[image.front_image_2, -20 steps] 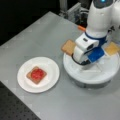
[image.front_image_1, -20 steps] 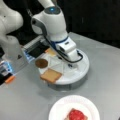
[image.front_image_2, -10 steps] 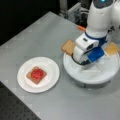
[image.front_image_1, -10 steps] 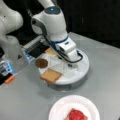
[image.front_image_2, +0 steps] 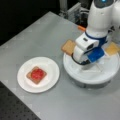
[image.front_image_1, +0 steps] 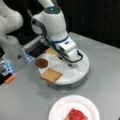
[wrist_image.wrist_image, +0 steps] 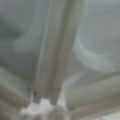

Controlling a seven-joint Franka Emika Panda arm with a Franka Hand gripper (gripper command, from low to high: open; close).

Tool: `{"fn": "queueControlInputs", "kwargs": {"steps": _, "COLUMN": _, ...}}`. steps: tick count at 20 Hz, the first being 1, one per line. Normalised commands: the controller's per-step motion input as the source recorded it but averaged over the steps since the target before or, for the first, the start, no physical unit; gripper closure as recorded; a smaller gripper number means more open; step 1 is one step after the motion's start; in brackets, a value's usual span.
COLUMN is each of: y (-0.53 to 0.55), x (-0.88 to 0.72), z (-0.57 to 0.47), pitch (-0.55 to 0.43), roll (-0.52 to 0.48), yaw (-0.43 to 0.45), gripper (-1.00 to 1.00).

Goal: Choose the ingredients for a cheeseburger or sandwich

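Note:
My gripper (image.front_image_1: pixel 71 65) reaches down into the white round divided tray (image.front_image_1: pixel 83 72), near its middle; in a front view the hand (image.front_image_2: pixel 84 51) hides the fingertips. On the tray's rim lie ingredients: a tan toast square (image.front_image_1: pixel 51 75) (image.front_image_2: pixel 68 47), a dark brown disc (image.front_image_1: pixel 41 63) and a yellow square (image.front_image_1: pixel 51 51) (image.front_image_2: pixel 112 48). The sandwich (image.front_image_2: pixel 37 74) (image.front_image_1: pixel 75 115) stands on the white paper plate (image.front_image_2: pixel 51 65) as a toast square with a red disc on top. The wrist view shows only the tray's white dividers (wrist_image.wrist_image: pixel 53 50) close up, with no ingredient.
My own white robot base (image.front_image_1: pixel 11 37) stands at a front view's left, with a dark box (image.front_image_1: pixel 37 50) and a small orange piece (image.front_image_1: pixel 10 79) beside it. The grey table (image.front_image_2: pixel 37 37) ends at a dark perforated edge (image.front_image_2: pixel 15 110).

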Motion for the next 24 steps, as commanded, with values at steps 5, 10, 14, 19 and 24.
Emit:
{"fn": "queueControlInputs", "kwargs": {"steps": 5, "y": 0.09, "x": 0.38, "z": -0.4, "pitch": -0.064, "roll": 0.017, "yaw": -0.057, "gripper": -1.0}}
{"fn": "queueControlInputs", "kwargs": {"steps": 10, "y": 0.13, "x": 0.4, "z": -0.47, "pitch": -0.008, "roll": 0.044, "yaw": -0.116, "gripper": -1.0}}
{"fn": "queueControlInputs", "kwargs": {"steps": 14, "y": 0.18, "x": 0.44, "z": -0.49, "pitch": 0.067, "roll": 0.025, "yaw": -0.083, "gripper": -1.0}}
{"fn": "queueControlInputs", "kwargs": {"steps": 19, "y": 0.2, "x": 0.44, "z": -0.46, "pitch": 0.136, "roll": 0.023, "yaw": -0.018, "gripper": -1.0}}
{"fn": "queueControlInputs", "kwargs": {"steps": 24, "y": 0.2, "x": 0.44, "z": -0.38, "pitch": 0.176, "roll": 0.023, "yaw": -0.017, "gripper": -1.0}}
